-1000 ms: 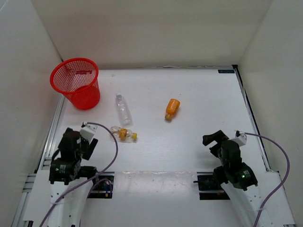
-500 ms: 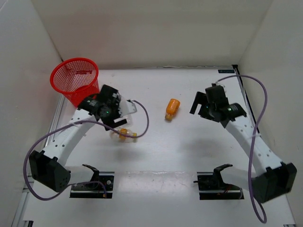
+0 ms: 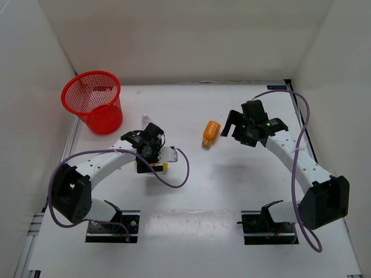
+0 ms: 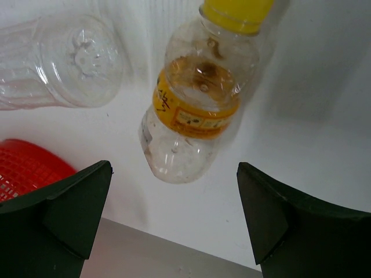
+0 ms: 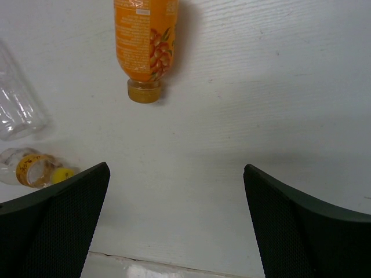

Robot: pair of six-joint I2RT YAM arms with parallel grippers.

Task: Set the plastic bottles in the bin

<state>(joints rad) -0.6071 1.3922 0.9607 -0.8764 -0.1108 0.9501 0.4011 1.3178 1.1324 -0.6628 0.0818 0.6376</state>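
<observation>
Left gripper [image 4: 172, 179] hovered wide open, empty, aligned to straddle the short bottle [image 4: 194, 110], while right gripper [image 5: 175, 174], equally open and empty, faced the orange bottle [image 5: 145, 40].

Short bottle [image 4: 194, 110] lies below the left hand [image 4: 173, 172], slim bottle [image 4: 64, 66] just beside it; third bottle [image 5: 145, 40] ahead-left of the right hand [image 5: 177, 171].

Red mesh bin [image 3: 100, 119] — orange bottle [image 3: 211, 132]

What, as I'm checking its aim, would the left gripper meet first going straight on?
Most likely the short clear plastic bottle with yellow cap and orange-yellow label, lying centred between the open jaws of the left gripper; depth is hard to judge.
</observation>
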